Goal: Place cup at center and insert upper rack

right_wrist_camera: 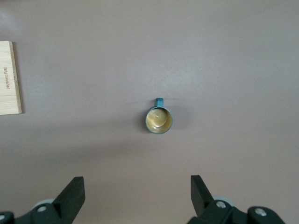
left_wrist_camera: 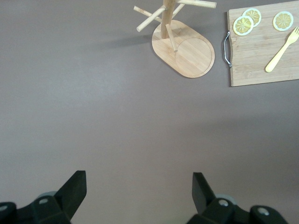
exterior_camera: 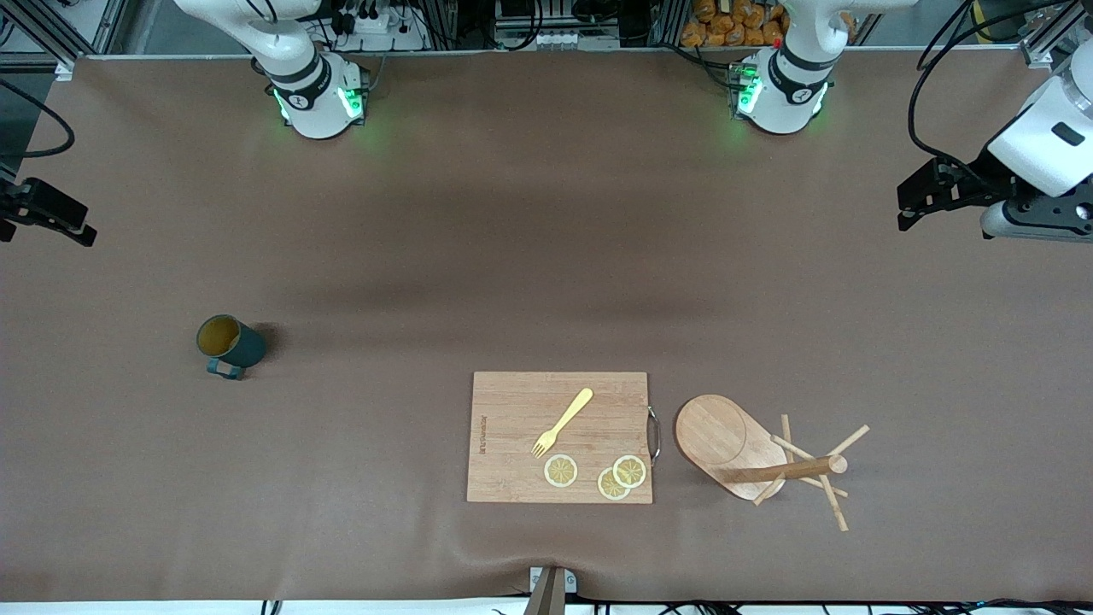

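The cup (exterior_camera: 230, 343) stands upright toward the right arm's end of the table, its handle turned toward the front camera; the right wrist view shows it from above (right_wrist_camera: 159, 120) with its yellow inside. The upper rack (exterior_camera: 751, 457), a wooden mug tree with an oval base, a post and pegs, stands toward the left arm's end; it also shows in the left wrist view (left_wrist_camera: 183, 46). My left gripper (exterior_camera: 918, 201) (left_wrist_camera: 138, 179) is open and empty, high over the table's left-arm end. My right gripper (exterior_camera: 60, 220) (right_wrist_camera: 137, 184) is open and empty, high over the right-arm end.
A rectangular wooden cutting board (exterior_camera: 559, 436) lies beside the rack's base, nearer the table's middle. It bears a yellow fork (exterior_camera: 562, 422) and three lemon slices (exterior_camera: 561, 471). The board also shows in the left wrist view (left_wrist_camera: 264, 51); its edge shows in the right wrist view (right_wrist_camera: 9, 77).
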